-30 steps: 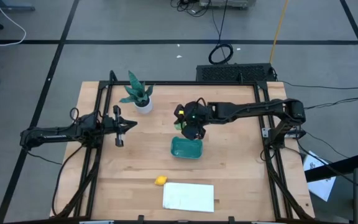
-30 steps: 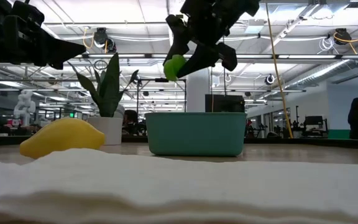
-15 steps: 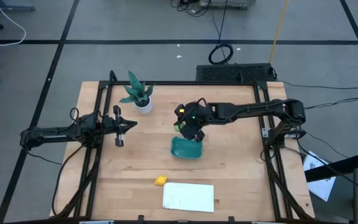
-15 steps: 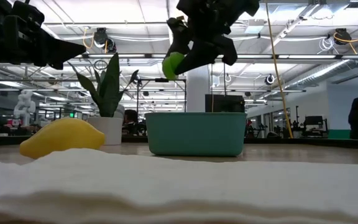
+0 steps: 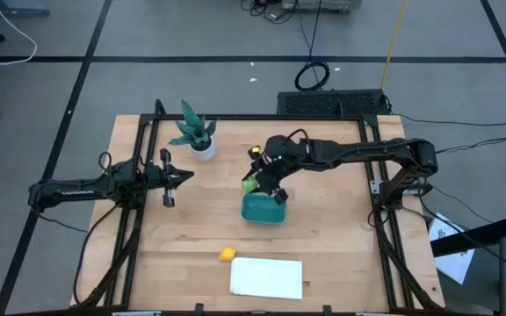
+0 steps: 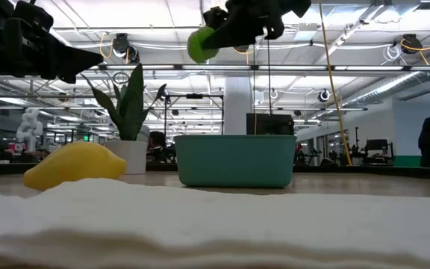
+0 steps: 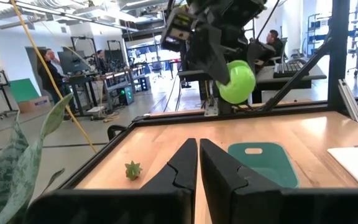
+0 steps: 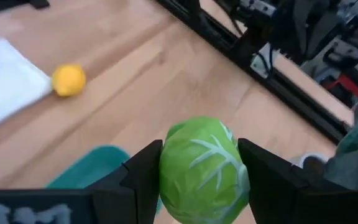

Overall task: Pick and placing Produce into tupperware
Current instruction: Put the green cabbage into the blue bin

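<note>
High view shows the right hand (image 5: 259, 179) up in the air over the middle of the table (image 5: 323, 246), squeezing the light green ball (image 5: 249, 184) between its two fingers. The right wrist view shows this best: a dark finger (image 8: 143, 172) sits on each side of the ball (image 8: 204, 169), both touching it.

Going out from that hand, the teal tupperware (image 5: 263, 210) sits on the table just to the near side of the ball and a bit to the right. From above, the ball hangs just past the tub's far left corner, not over its middle. In the low view the ball (image 6: 199, 43) is high above the tub (image 6: 234, 161) and near its left end. So I think the hand must go a little nearer and a little right, then down, before it lets go. If it lets go now, the ball may hit the rim or miss.

Farther out, the yellow lemon (image 5: 227, 254) lies on the table near the front edge, just beside the white sheet (image 5: 266, 277). It is well apart from the tub.

Out on the left side of the table, the left hand (image 5: 176, 177) waits with its fingers closed and nothing in them. The right arm is much nearer the tub.
</note>
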`<control>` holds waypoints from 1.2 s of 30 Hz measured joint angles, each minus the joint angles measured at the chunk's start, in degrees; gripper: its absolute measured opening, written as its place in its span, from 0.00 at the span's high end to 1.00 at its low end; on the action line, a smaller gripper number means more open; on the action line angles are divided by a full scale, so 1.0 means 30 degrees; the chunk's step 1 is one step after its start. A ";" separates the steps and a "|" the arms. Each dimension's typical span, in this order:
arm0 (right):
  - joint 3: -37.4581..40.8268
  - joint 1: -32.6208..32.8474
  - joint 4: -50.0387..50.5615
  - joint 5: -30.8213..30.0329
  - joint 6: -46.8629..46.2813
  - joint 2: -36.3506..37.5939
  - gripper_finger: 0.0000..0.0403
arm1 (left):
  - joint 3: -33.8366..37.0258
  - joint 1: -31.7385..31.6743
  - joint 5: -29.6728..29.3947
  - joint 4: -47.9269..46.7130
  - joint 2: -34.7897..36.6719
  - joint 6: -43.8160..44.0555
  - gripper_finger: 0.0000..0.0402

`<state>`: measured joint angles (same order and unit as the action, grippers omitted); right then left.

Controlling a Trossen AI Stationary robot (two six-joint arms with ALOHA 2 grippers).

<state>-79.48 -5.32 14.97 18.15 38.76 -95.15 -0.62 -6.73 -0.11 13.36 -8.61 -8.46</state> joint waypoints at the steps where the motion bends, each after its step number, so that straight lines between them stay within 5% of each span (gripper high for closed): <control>1: 0.0000 -0.0028 -0.0152 0.0014 -0.0147 0.0032 0.55 | 0.0000 -0.0003 0.0003 0.0009 0.0005 0.0012 0.94; 5: 0.0000 -0.0020 -0.0157 0.0143 -0.1161 0.0199 0.55 | 0.0000 -0.0003 0.0003 0.0101 0.0005 0.0034 0.94; 21: 0.0000 -0.1730 -0.1740 0.6010 -0.7885 0.0349 0.55 | 0.0000 0.0003 -0.0004 0.0075 -0.0002 0.0420 0.94; 36: 0.0825 -0.1566 -0.0128 0.6054 -0.7685 0.0349 0.55 | 0.0000 0.0003 -0.0002 0.0068 0.0002 0.0427 0.94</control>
<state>-77.01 -10.02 14.58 36.32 15.70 -94.11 -0.62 -6.72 -0.11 13.56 -8.61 -7.18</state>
